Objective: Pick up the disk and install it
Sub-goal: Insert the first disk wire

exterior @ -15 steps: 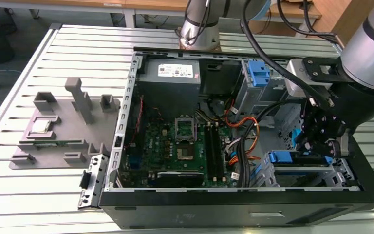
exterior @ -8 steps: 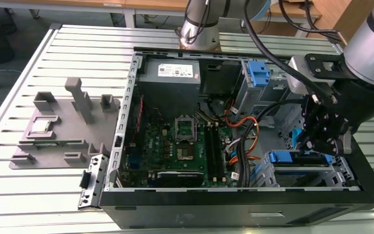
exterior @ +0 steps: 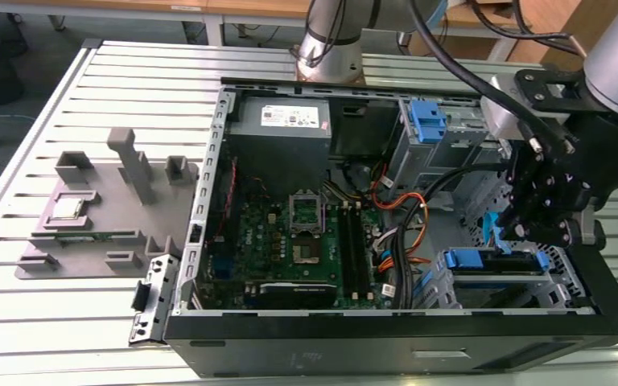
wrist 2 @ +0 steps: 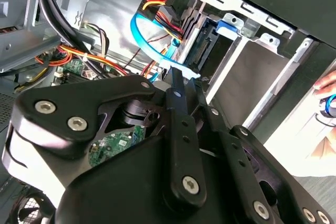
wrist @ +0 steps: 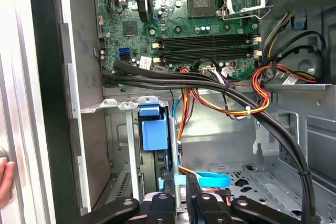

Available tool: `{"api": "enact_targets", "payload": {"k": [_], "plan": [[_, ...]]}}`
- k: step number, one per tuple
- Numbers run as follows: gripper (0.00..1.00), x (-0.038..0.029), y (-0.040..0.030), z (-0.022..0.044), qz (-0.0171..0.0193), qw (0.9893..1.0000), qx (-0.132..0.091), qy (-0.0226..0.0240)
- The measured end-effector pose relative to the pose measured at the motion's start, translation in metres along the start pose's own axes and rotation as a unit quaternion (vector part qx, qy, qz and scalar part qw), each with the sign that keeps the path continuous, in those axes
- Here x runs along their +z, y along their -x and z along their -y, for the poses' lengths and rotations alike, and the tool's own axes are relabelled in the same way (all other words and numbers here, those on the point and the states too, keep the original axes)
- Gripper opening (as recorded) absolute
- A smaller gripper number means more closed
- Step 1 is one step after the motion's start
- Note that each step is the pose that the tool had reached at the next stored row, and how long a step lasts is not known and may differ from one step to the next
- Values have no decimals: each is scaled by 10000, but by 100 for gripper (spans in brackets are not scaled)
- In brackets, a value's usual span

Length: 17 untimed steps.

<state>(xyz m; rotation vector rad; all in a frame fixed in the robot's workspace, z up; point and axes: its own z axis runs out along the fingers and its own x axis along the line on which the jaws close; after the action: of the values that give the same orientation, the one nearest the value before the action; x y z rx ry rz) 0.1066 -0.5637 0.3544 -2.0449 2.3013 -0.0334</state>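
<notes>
- Disk [exterior: 494,260]: lodged in the drive cage [exterior: 562,283] with its blue handle end facing out. In the first wrist view the handle [wrist: 154,129] stands between the cage's metal walls. In the second wrist view a green circuit board, probably part of the motherboard, shows behind the linkage.
- Gripper [exterior: 515,233]: directly above the cage and just beside the handle. In the first wrist view its tips [wrist: 182,190] are level with the cage mouth. It is part open, but I cannot tell whether it is grasping the disk.
- Step in hand, as judged: the install stage, not the pick-up. The disk appears entered in the cage, but I cannot tell whether it is fully seated.
- Next move calls for, as judged: a straight push along the cage rails, kept clear of the wiring.
- Blue data cable [wrist 2: 144,38]: loops just beside the cage opening, near the tips.
- Orange and red wire bundle [wrist: 231,103]: runs past the cage towards the motherboard [exterior: 287,241].
- Power supply [exterior: 282,119]: well apart from the cage, at the case's far end.
- Person's hand [wrist: 4,182]: outside the case wall, on the cage's side.
</notes>
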Motion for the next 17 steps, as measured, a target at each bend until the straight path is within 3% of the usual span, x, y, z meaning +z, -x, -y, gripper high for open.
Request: {"api": "enact_targets", "payload": {"k": [7, 12, 17], "plan": [[23, 7, 18, 154, -7, 10000, 2, 51], [23, -66, 22, 171, -15, 9999, 4, 110], [23, -67, 23, 173, -15, 9999, 3, 123]]}}
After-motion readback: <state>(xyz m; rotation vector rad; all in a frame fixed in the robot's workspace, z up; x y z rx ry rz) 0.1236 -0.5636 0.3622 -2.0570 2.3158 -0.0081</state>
